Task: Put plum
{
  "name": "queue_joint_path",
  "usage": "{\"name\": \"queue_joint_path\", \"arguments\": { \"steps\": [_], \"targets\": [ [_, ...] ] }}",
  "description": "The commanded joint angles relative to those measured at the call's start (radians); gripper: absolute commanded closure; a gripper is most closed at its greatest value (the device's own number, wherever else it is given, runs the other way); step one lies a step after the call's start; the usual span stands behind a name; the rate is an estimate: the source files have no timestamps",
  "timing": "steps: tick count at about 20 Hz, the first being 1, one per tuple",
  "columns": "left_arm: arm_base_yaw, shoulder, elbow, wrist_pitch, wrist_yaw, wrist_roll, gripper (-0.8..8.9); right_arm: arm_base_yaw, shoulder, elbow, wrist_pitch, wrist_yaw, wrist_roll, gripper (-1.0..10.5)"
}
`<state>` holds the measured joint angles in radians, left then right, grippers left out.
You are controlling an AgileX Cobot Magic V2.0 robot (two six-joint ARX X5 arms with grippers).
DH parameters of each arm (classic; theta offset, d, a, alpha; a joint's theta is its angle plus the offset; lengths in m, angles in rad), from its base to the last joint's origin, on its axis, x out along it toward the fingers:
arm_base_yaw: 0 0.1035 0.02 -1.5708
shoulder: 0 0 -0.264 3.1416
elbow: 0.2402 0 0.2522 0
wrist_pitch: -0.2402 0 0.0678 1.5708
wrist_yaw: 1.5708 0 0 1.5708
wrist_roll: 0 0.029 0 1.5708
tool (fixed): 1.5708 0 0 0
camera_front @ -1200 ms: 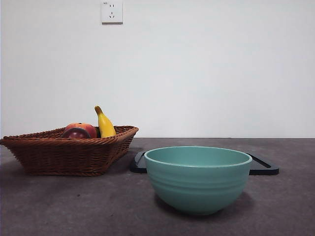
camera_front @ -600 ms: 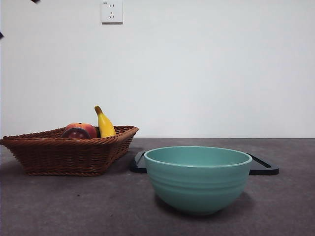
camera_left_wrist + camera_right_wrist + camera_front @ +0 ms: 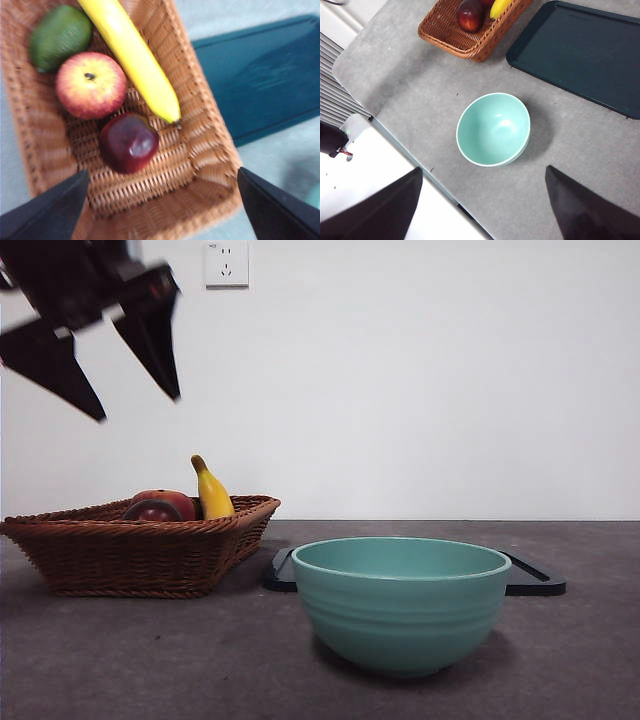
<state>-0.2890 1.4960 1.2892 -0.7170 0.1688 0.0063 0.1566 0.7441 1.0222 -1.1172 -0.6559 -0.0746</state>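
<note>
Your left gripper (image 3: 135,405) hangs high above the basket (image 3: 140,550) with its jaws spread wide and nothing between them; from its wrist camera you look straight down into the basket (image 3: 200,145). Your right gripper (image 3: 480,210) waits well above the table (image 3: 420,95), jaws also wide apart and holding nothing.

On the table, the dark tray (image 3: 585,55) lies flat, and the green bowl (image 3: 400,605) stands in front of it, upright. The basket sits just beside the tray's end.

Inside the basket, the banana (image 3: 132,60) lies lengthwise, its tip close to the plum (image 3: 128,143). The plum rests on the basket floor at the end nearest the bowl, touching the red-yellow peach (image 3: 91,85). A green fruit (image 3: 60,36) lies beyond the peach.
</note>
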Motion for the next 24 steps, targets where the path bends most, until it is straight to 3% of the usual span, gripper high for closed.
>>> {"name": "queue_joint_path", "arguments": {
  "steps": [1, 6, 19, 24],
  "targets": [
    [-0.018, 0.068, 0.023, 0.039, -0.032, 0.02, 3.53, 0.003, 0.006, 0.022, 0.009, -0.006, 0.011, 5.5],
    [-0.027, 0.189, 0.023, 0.093, -0.099, 0.065, 3.54, 0.003, 0.006, 0.022, 0.009, -0.005, 0.013, 5.5],
    [-0.027, 0.353, 0.023, 0.169, -0.125, 0.084, 3.55, 0.003, 0.006, 0.022, 0.009, 0.002, 0.015, 5.5],
    [-0.026, 0.355, 0.023, 0.163, -0.125, 0.084, 5.13, 0.003, 0.006, 0.022, 0.009, 0.002, 0.015, 5.5]
  ]
}}
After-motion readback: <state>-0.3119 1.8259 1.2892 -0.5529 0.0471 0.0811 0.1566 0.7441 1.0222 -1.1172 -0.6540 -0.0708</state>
